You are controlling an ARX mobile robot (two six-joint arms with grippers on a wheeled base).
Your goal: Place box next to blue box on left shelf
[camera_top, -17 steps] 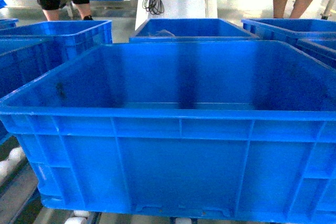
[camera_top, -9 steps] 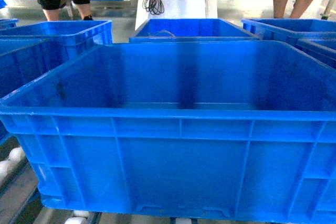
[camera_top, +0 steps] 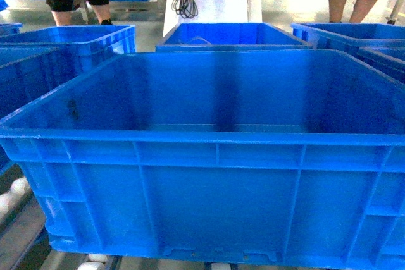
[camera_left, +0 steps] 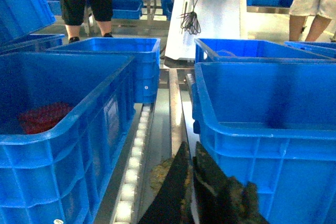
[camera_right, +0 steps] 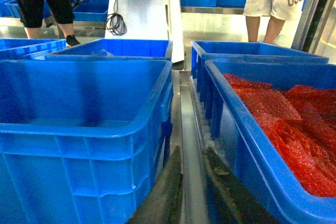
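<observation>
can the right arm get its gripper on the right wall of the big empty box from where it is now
Probably yes. The right gripper sits low in the gap between the box and the crate of red material, jaws slightly apart, with the box's right wall immediately left and nothing between.

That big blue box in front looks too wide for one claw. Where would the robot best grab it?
Probably by the thick rim of the box, one gripper at each short side: the left gripper at its left wall, the right gripper at its right wall. The rim overhangs ribbed walls, giving fingers a ledge; neighbouring crates leave narrow gaps.
</observation>
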